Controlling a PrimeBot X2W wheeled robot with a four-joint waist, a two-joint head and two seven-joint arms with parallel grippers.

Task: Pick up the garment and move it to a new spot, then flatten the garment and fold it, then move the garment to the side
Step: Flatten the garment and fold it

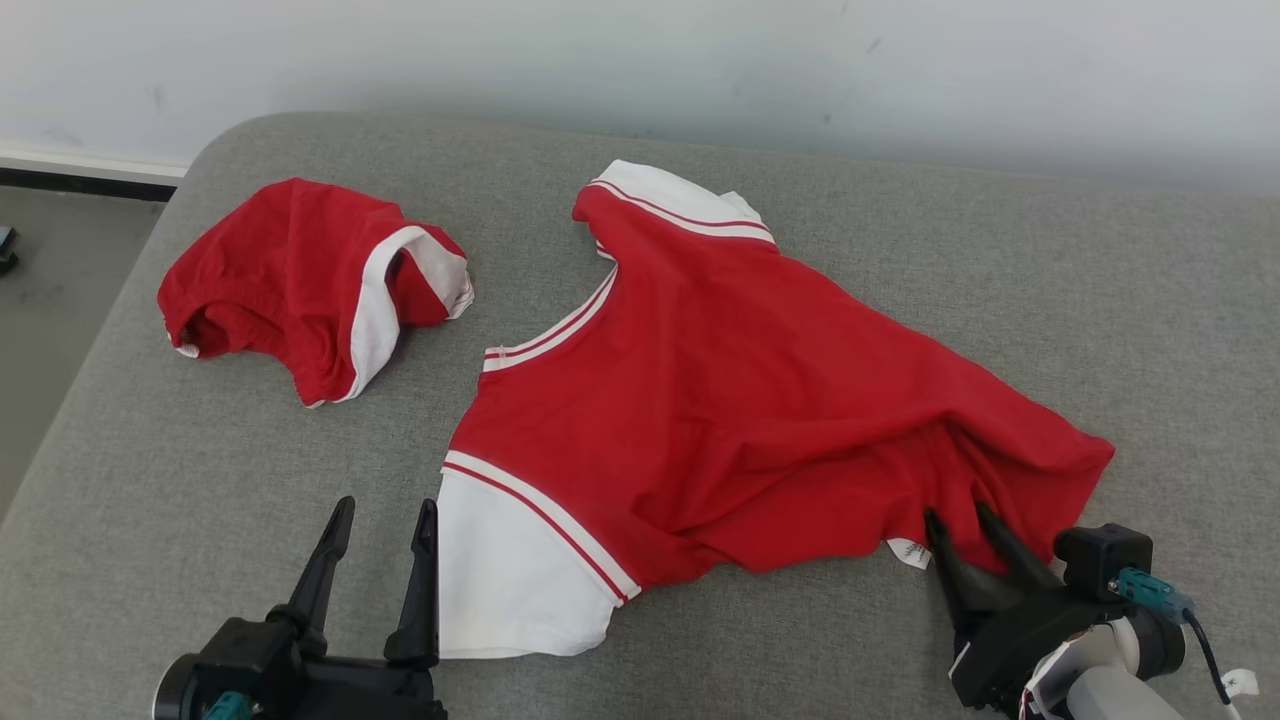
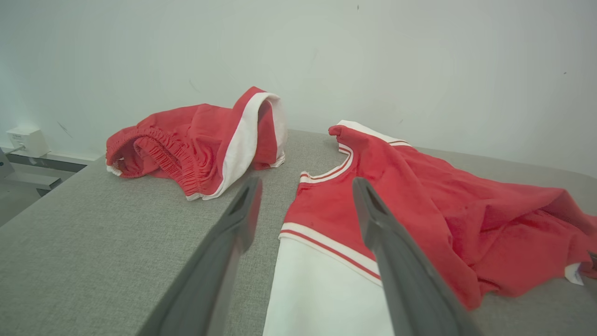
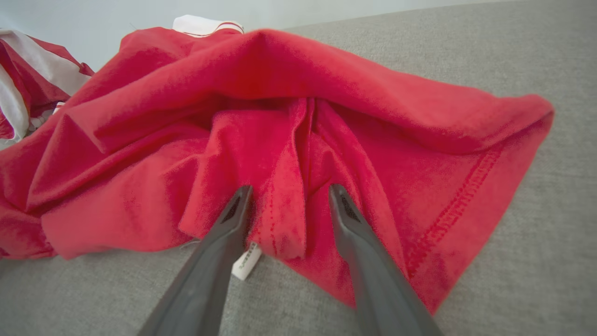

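Farthest left of the red shirt (image 1: 720, 400) lies a bunched pair of red shorts (image 1: 300, 285) with a white side stripe, apart from the shirt's neckline on the grey fabric-covered table (image 1: 150, 480). In the left wrist view the shorts (image 2: 186, 140) show their gathered waistband.

Just left of the shirt's near white sleeve (image 1: 510, 570) stands the left end effector (image 1: 387, 503), its two dark fingers spread apart with nothing between them. The inner finger is close beside the sleeve's edge. From the left wrist view the left end effector (image 2: 306, 184) frames the shirt's (image 2: 419, 196) striped neckline and shoulder.

The shirt itself lies across the middle of the table, mostly spread but rumpled, with its neckline towards the shorts and its hem to the right.

At the shirt's hem, near its right corner, is the right end effector (image 1: 958, 512). Its fingers are apart, not closed. In the right wrist view the right end effector (image 3: 290, 189) has a raised fold of the shirt (image 3: 326, 93) between its fingers, their tips against the cloth. A small white label (image 3: 246, 261) sticks out from under the hem beside the left finger.
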